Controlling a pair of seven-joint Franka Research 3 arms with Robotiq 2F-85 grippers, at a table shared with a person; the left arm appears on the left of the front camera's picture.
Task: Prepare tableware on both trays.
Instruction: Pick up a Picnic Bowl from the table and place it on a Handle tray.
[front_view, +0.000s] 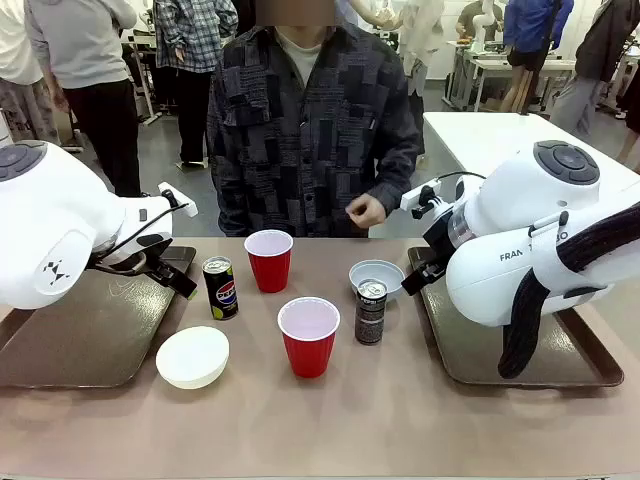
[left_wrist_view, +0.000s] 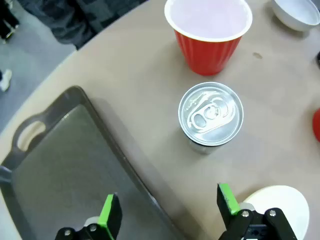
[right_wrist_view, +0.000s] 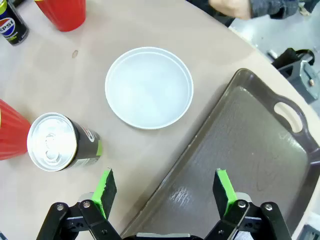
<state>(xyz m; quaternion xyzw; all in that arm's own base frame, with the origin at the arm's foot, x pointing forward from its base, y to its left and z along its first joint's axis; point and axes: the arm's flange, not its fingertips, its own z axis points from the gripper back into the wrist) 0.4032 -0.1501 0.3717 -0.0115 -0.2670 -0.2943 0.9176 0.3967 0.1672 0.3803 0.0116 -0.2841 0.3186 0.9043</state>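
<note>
Two dark brown trays lie on the table, one at the left (front_view: 80, 345) and one at the right (front_view: 480, 355). Between them stand two red cups (front_view: 268, 260) (front_view: 308, 336), a Pepsi can (front_view: 220, 287), a black can (front_view: 371, 311), a white bowl (front_view: 192, 356) and a pale grey-blue bowl (front_view: 376, 277). My left gripper (left_wrist_view: 169, 206) is open above the left tray's edge (left_wrist_view: 65, 165), with the Pepsi can (left_wrist_view: 211, 116) just ahead. My right gripper (right_wrist_view: 164, 192) is open over the right tray's rim (right_wrist_view: 250, 160), near the grey-blue bowl (right_wrist_view: 149, 87) and the black can (right_wrist_view: 57, 142). Neither holds anything.
A person in a dark patterned shirt stands at the far side, one hand (front_view: 365, 210) held loosely closed above the table edge. Both trays are bare inside. Other people and tables are in the background.
</note>
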